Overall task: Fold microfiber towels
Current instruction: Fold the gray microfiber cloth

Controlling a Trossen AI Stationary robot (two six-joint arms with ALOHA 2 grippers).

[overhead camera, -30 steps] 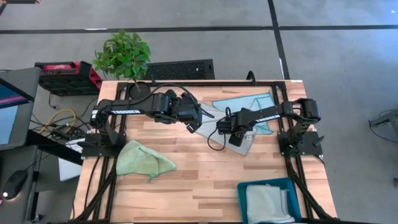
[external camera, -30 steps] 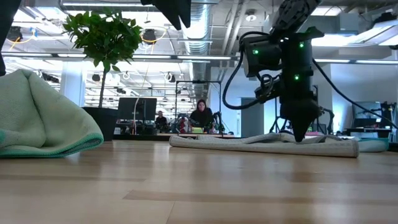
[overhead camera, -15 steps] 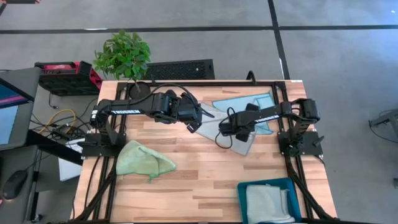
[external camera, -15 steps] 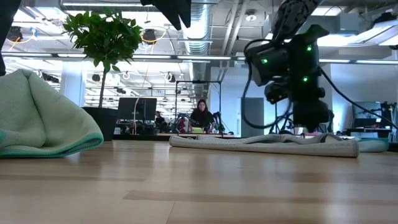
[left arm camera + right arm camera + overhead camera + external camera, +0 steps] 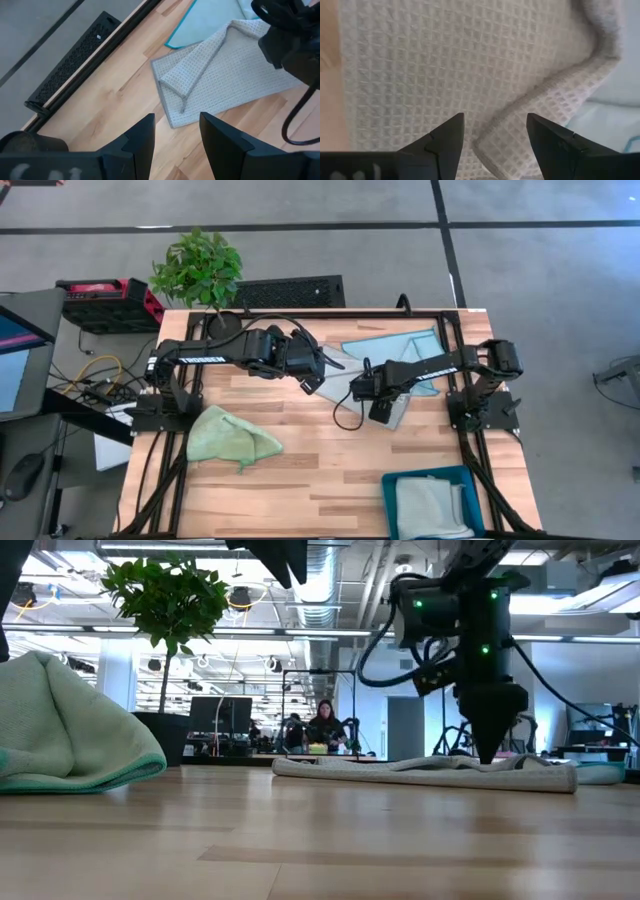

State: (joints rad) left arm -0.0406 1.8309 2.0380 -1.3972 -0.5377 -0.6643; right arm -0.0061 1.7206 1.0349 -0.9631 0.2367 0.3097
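A grey waffle towel [image 5: 400,410] [image 5: 225,75] lies flat on the wooden table with one edge folded over. Its far part overlaps a light blue towel [image 5: 395,343] spread at the far right. My right gripper [image 5: 380,412] [image 5: 495,132] is open and points down, low over the grey towel's folded edge [image 5: 535,105], one finger on either side of it. My left gripper [image 5: 312,380] [image 5: 177,135] hangs open above the table, left of the grey towel. A crumpled light green towel [image 5: 230,435] [image 5: 70,725] lies near the left. My right gripper comes at the grey towel from above. In the low view its fingertips [image 5: 490,755] reach down to the towel's top surface, but I cannot tell whether they touch it. My left gripper touches nothing.
A teal bin [image 5: 392,490] with a folded pale cloth [image 5: 430,505] inside stands at the near right corner. A potted plant [image 5: 197,268] stands at the far left edge. Bare wood lies between the green towel and the bin.
My right gripper rose a little off the grey towel and shifted toward the far edge. It then came back down toward the near edge, low over the towel again, open all the while. The towel lies as before.
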